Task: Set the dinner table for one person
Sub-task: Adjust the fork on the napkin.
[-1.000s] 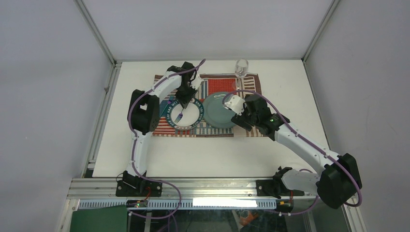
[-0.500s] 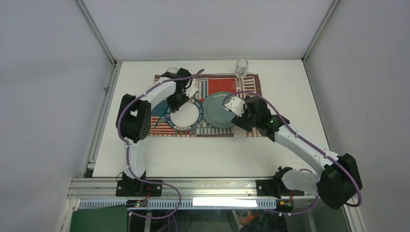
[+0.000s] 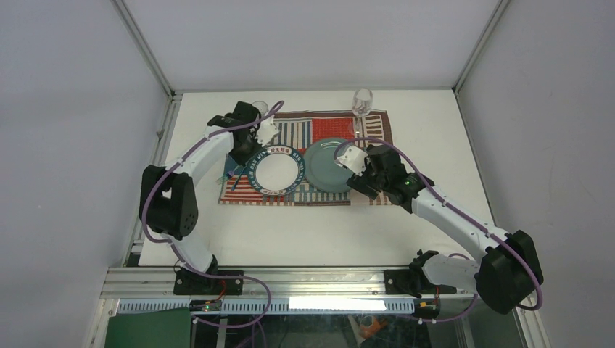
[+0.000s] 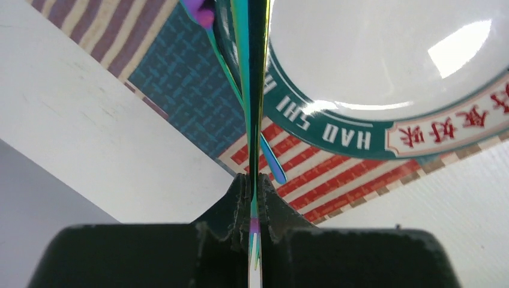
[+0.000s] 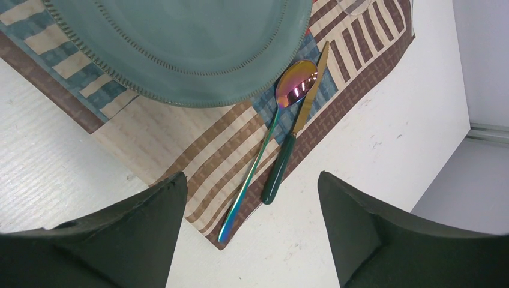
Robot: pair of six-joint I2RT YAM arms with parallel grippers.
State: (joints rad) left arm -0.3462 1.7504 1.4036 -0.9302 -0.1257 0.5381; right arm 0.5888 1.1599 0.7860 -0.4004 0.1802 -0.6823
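As for the dinner table (image 3: 304, 232): lies flat, white and matte, under everything else. Bears on its far middle part a striped red, blue and white placemat (image 3: 377, 123). On the placemat, side by side: a white plate (image 3: 275, 172) with a green lettered rim to the left, a teal plate (image 3: 326, 170) to the right, rims close together, cannot tell whether touching. At the placemat's far right edge, a clear wine glass (image 3: 362, 101), upright. As for the left gripper (image 4: 255, 198): pinches fully closed on a thin iridescent utensil (image 4: 255, 108), seen edge-on and running straight out from between the fingers; hangs over the placemat's left part, just beside the white plate's left rim. Next to that utensil, a second thin iridescent strip with a rounded blue tip over the red stripes; cannot tell whether part of the same piece. As for the right gripper (image 5: 251, 180): stands with fingers spread wide and nothing between them; hovers above the placemat's right part, by the teal plate's near right edge. Below it, on the placemat just beside the teal plate: a rainbow-sheened spoon (image 5: 264, 150) and a knife (image 5: 295, 129) with gold blade and dark green handle, close together and nearly parallel, the spoon nearer the plate, handle ends near the placemat's edge.
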